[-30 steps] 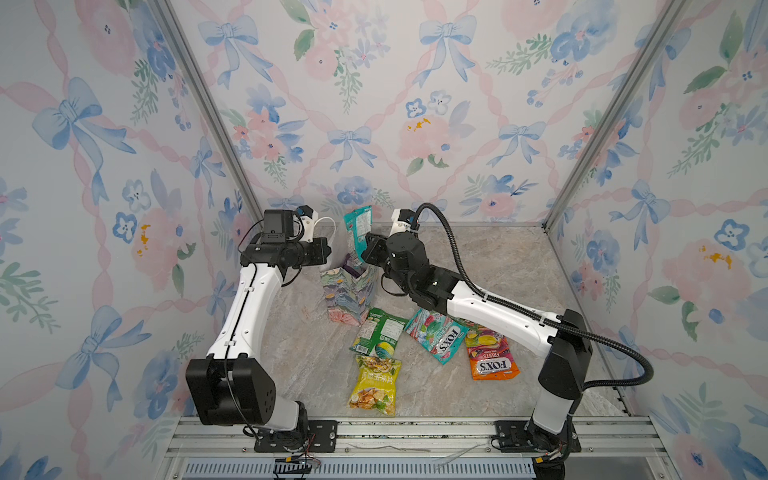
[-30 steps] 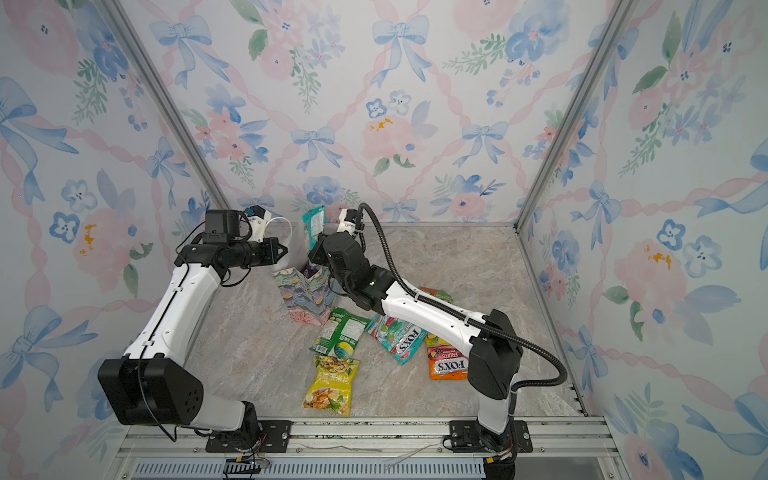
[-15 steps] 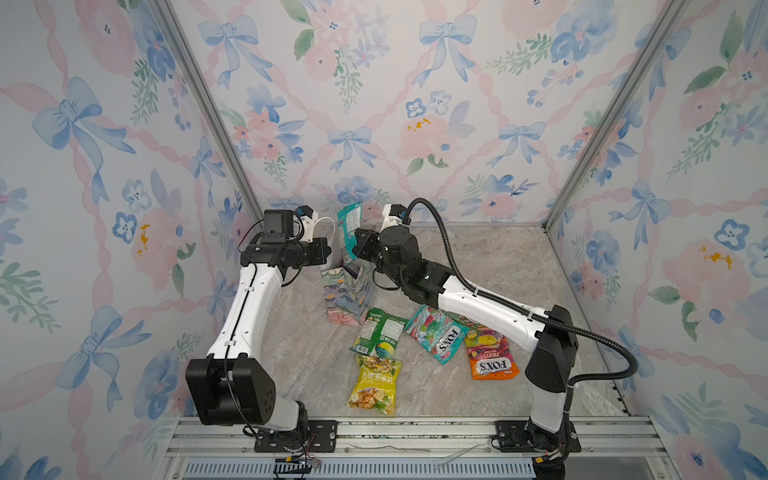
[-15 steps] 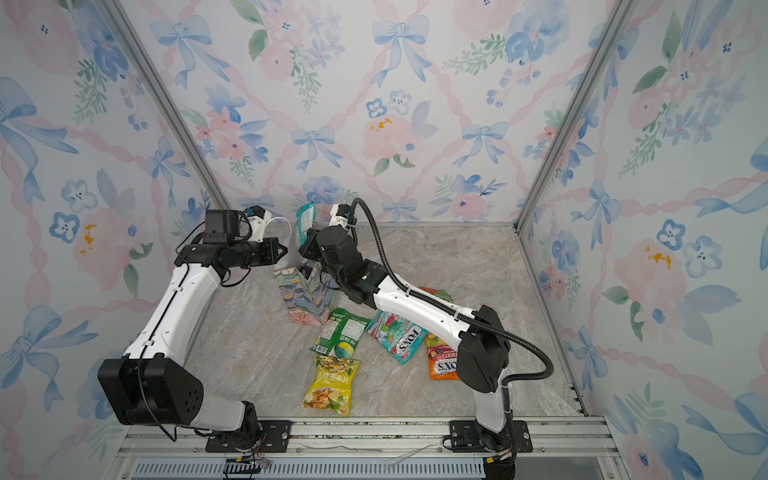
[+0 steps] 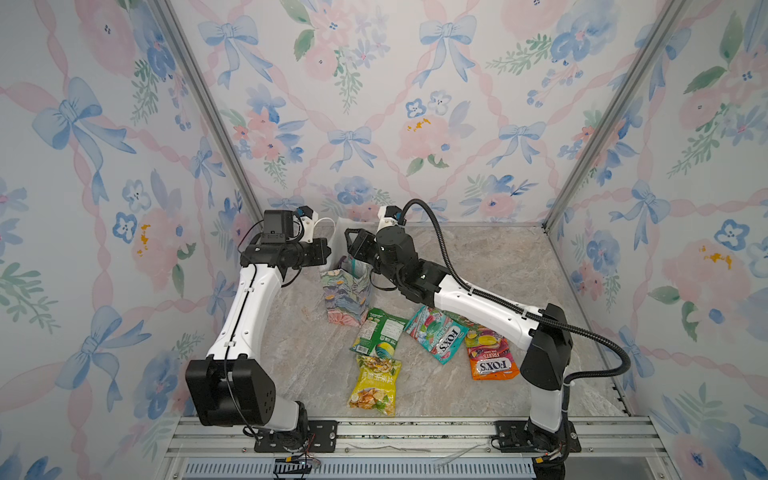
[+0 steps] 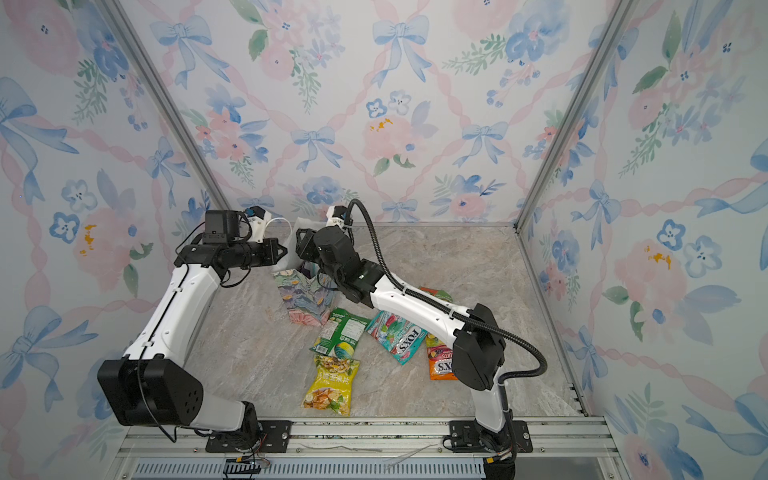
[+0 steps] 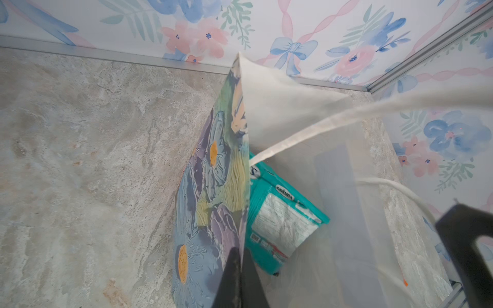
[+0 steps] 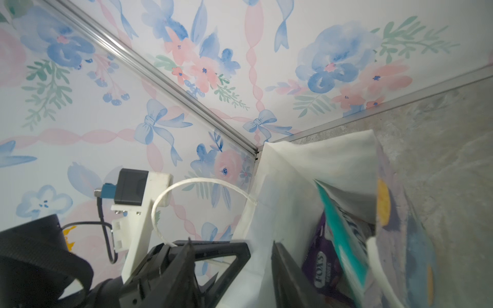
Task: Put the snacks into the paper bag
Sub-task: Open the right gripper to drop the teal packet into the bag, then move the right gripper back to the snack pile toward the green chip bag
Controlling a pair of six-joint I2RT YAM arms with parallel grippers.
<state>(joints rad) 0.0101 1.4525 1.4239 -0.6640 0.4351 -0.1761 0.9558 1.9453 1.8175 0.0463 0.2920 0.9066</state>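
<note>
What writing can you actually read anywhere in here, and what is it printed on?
"FOX'S": on the teal FOX'S packet lying outside the bag.
"FOX'S" and "FRUITS": on the orange packet.
"FOX'S": on the purple packet inside the paper bag.
Too small or blurred to read: the print on the green packet, the yellow packet and the bagged teal pack.

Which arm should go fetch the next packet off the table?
Right, most likely. The left claw is clamped on the wall of the paper bag, propping its mouth open. The right claw is empty at the mouth, and the teal FOX'S packet lies beside its arm.
</note>
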